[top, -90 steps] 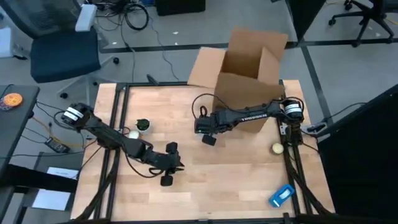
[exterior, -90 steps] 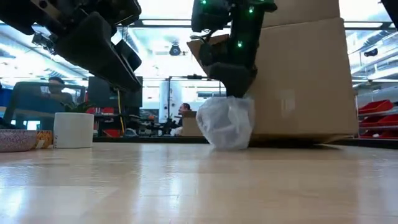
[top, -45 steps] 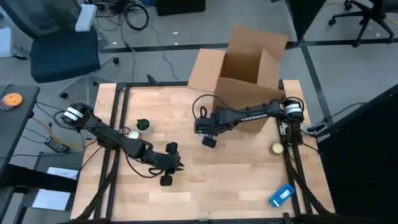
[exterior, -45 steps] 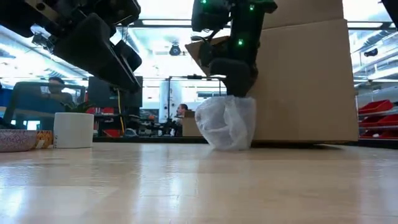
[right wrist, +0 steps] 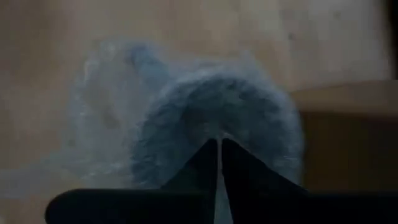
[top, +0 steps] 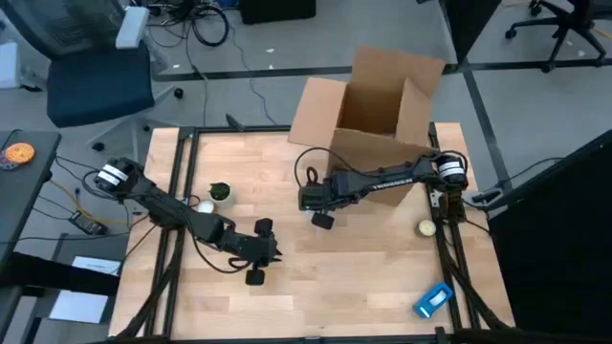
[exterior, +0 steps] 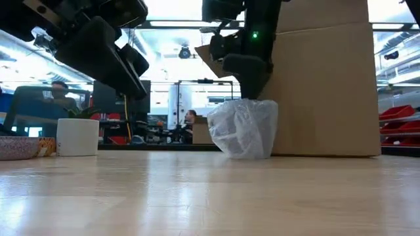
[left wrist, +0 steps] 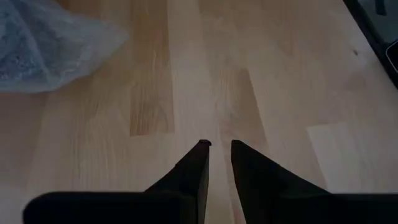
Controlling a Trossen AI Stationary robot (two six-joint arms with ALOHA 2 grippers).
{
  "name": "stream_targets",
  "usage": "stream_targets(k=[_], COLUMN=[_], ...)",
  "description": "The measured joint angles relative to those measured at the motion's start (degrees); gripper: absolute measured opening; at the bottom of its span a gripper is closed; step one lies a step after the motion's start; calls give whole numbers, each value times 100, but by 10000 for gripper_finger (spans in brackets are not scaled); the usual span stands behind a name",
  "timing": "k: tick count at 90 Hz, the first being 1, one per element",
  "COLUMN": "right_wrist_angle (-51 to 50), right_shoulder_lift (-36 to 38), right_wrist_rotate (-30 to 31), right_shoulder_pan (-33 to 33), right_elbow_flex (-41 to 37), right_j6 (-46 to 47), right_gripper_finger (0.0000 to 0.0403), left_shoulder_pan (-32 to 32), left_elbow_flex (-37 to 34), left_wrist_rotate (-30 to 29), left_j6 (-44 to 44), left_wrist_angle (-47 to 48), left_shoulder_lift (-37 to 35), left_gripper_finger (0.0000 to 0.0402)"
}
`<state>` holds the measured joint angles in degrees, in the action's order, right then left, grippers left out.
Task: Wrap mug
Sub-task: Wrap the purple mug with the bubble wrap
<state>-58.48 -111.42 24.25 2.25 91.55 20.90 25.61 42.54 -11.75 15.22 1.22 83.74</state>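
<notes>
The table (top: 363,277) carries an open cardboard box (top: 378,110) at its far edge. Just in front of the box the right gripper (top: 320,215) hangs directly above the wrapped mug (exterior: 244,128), which stands upright on the wood in bubble wrap beside the box; the fingers (right wrist: 208,163) are pressed together, touching the wrap's top. The left gripper (top: 258,263) waits well apart from the box, fingers (left wrist: 194,171) nearly closed, holding nothing. A white cup (exterior: 77,136) sits farther from the box.
</notes>
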Motion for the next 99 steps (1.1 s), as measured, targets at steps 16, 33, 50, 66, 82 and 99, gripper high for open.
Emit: stream_targets(k=[16,33,50,66,82,99], right_wrist_angle=[49,284,430,299,132,480], right_shoulder_lift=[5,0,0,0,2,-4], right_wrist_rotate=[-50,-687,-1516,-1194,-800,-1841], right_shoulder_pan=[-52,53,189,294,258,227], right_elbow_flex=[-184,-254,-254,-164,-170,-318], right_j6=[128,268,457,458,476,539], right_gripper_finger=[0,0,0,0,0,0], left_shoulder_pan=[0,0,0,0,0,0], left_elbow_flex=[0,2,2,2,2,2], left_wrist_rotate=[0,44,85,92,94,327], left_j6=[2,16,49,87,92,154], left_wrist_angle=[5,34,30,-2,-2,12], left_shoulder_lift=[-1,-2,-2,-2,-2,-29], left_gripper_finger=[53,53,53,53,53,53])
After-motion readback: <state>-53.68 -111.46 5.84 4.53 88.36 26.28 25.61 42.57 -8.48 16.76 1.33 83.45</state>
